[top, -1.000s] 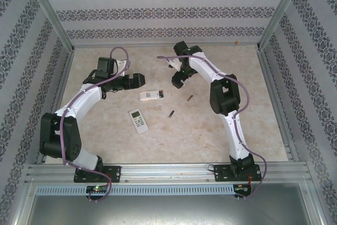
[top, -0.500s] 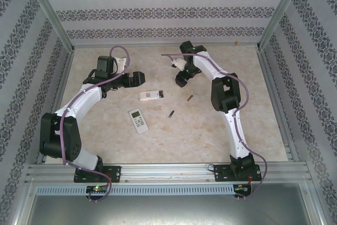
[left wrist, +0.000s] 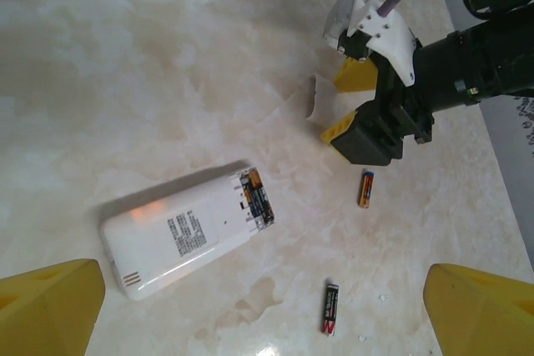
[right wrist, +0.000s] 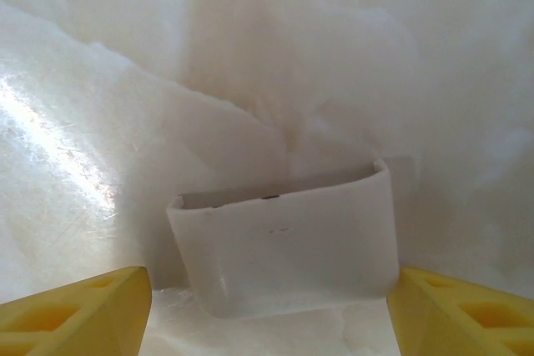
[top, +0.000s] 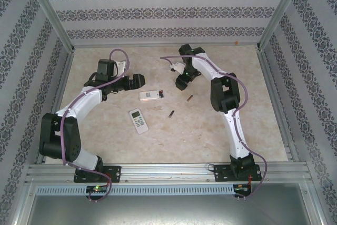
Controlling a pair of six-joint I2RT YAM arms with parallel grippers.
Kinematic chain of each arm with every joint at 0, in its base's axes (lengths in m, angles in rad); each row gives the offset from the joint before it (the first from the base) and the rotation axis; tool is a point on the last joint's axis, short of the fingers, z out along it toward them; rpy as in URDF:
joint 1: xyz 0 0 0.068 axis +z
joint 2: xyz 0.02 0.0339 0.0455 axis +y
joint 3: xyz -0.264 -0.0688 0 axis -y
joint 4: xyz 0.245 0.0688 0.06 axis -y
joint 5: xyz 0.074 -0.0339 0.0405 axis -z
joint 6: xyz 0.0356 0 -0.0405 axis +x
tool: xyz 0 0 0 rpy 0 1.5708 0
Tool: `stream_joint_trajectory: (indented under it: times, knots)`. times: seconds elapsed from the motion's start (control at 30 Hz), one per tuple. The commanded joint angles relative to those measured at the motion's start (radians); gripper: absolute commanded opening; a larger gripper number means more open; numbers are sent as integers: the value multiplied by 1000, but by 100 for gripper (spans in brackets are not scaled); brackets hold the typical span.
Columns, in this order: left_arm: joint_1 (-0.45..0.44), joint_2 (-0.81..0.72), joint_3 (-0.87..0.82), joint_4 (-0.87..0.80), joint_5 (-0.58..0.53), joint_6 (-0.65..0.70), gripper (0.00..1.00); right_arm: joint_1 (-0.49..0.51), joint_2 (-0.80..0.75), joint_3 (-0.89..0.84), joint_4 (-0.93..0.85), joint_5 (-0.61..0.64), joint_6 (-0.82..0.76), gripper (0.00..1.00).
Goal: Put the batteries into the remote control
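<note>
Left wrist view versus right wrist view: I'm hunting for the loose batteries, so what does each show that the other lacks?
Left wrist view: the white remote, back up with its battery bay open, one loose battery, a second battery, and the left fingers. Right wrist view: the battery cover's broad face close up. Both: that cover, the right fingers flanking it, and the marble tabletop.
</note>
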Motion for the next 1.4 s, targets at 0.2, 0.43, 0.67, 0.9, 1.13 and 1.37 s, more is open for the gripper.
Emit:
stream_joint_trajectory:
  times: [0.2, 0.43, 0.67, 0.9, 1.13, 1.37]
  knots:
    - [-6, -37, 3, 5, 17, -1, 99, 48, 7, 24, -2, 61, -30, 59]
    - [-5, -122, -69, 21, -26, -27, 100, 57, -86, -105, 42, 96, -97, 50]
    - [-4, -105, -76, 48, -26, -19, 100, 88, -279, -301, 141, 17, -242, 49]
    - [13, -75, -62, 64, -45, -30, 100, 165, -399, -460, 266, -101, -331, 48]
    - [28, -57, -49, 7, -54, -18, 100, 239, -306, -382, 273, -76, -330, 49]
    - [34, -59, -61, 12, -53, -28, 100, 250, -200, -247, 252, -47, -330, 50]
